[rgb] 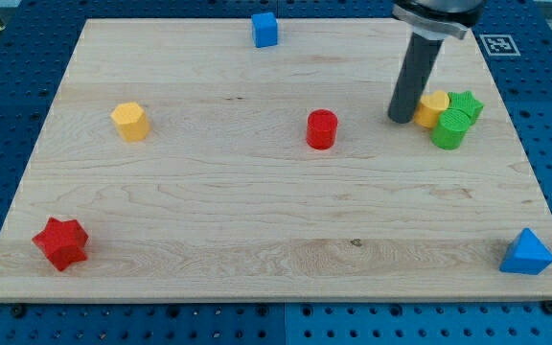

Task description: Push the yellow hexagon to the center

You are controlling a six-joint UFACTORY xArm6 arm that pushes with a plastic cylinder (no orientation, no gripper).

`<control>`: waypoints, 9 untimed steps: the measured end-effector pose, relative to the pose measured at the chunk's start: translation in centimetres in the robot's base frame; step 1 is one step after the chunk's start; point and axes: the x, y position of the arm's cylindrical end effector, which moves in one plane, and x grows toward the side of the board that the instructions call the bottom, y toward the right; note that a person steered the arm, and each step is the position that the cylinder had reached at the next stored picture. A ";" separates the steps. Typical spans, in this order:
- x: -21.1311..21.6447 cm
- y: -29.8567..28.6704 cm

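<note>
A yellow hexagon (129, 122) sits at the board's left, well left of the centre. A second yellow block (435, 107), shape unclear, sits at the view's right against a green star (467, 103) and a green cylinder (450, 129). My tip (401, 120) rests on the board just left of that second yellow block, touching or nearly touching it, and far right of the yellow hexagon. A red cylinder (321, 128) stands near the centre, left of my tip.
A blue cube (264, 29) is at the top edge. A red star (61, 242) is at the bottom left and a blue triangle (527, 253) at the bottom right. The wooden board (209, 211) lies on a blue perforated table.
</note>
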 end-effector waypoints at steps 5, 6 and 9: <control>-0.6 -29.2; -2.6 -28.6; -3.1 -44.5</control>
